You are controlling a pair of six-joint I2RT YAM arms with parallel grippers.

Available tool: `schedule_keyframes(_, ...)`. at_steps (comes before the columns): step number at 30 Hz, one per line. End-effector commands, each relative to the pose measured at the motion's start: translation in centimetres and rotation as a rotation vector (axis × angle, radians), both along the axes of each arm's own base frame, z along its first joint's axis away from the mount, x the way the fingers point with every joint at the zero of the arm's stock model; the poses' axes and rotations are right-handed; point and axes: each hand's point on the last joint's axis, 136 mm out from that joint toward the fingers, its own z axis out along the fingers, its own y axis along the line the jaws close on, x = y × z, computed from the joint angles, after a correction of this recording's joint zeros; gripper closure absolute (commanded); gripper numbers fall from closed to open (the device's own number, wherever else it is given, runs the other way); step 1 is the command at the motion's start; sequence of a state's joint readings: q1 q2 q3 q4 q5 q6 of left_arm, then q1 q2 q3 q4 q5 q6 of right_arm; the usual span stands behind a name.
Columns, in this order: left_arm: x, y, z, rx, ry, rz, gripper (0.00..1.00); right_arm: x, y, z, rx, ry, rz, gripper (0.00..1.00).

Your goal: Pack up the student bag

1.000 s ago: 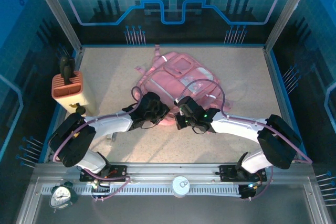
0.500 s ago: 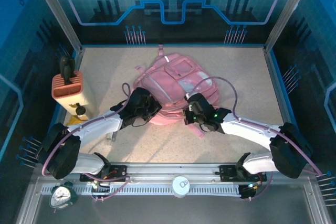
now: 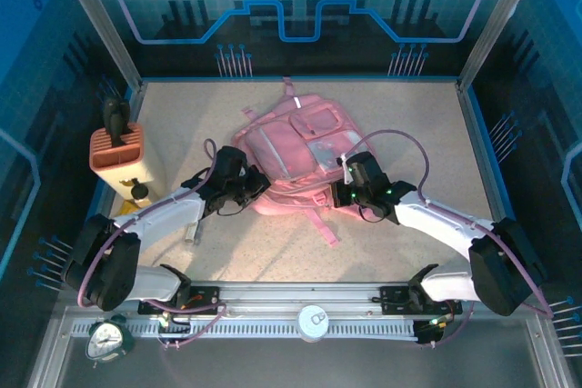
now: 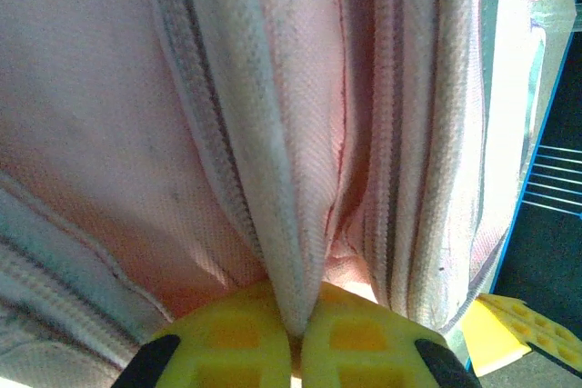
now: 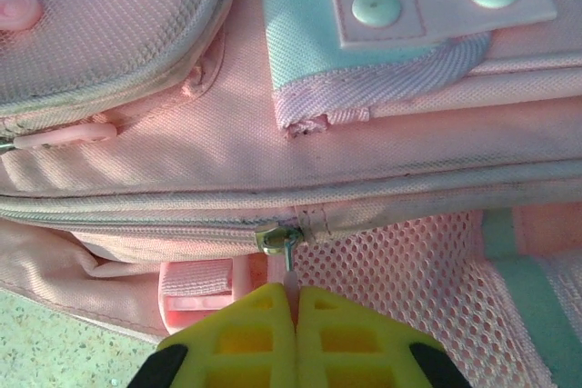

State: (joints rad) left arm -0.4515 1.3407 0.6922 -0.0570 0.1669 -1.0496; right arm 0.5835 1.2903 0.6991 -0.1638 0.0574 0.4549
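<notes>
**Left tool [image 4: 296,329] and right tool [image 5: 293,297] both clamped on the student bag [image 3: 291,147]**

The left tool's yellow fingers [image 4: 236,338] were pressed together on what looked like a zip-edged fold of pink fabric. The right tool's fingers were closed on a pink zip pull [image 5: 280,265] beside the mesh. The bag lay flat mid-surface [image 3: 409,115], with one tool at each near corner. An orange ribbed box [image 3: 118,147] stood well apart at the left edge.

Pink student bag [image 3: 291,147] with pale strips; orange ribbed box [image 3: 116,148].
</notes>
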Motion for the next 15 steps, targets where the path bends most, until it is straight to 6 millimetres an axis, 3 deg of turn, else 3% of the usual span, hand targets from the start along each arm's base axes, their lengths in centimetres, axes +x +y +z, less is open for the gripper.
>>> schedule_keyframes(1, 0.8, 1.7, 0.8, 0.055, -0.044, 0.033, 0.79, -1.1, -1.2, 0.3, 0.008, 0.029, -0.023, 0.99)
schedule_keyframes(5, 0.1, 1.6, 2.1, 0.121, -0.092, 0.007, 0.59, -1.3, -0.8, 1.2, 0.036, 0.025, -0.001, 0.79)
schedule_keyframes(11, -1.3, 1.7, 3.0, 0.229, -0.126, -0.017, 0.41, -1.0, 0.5, 2.1, 0.087, 0.081, 0.019, 0.52)
schedule_keyframes(15, -1.7, 1.4, 3.4, 0.295, -0.16, -0.017, 0.29, -0.3, 1.9, 2.2, 0.109, 0.125, 0.049, 0.42)
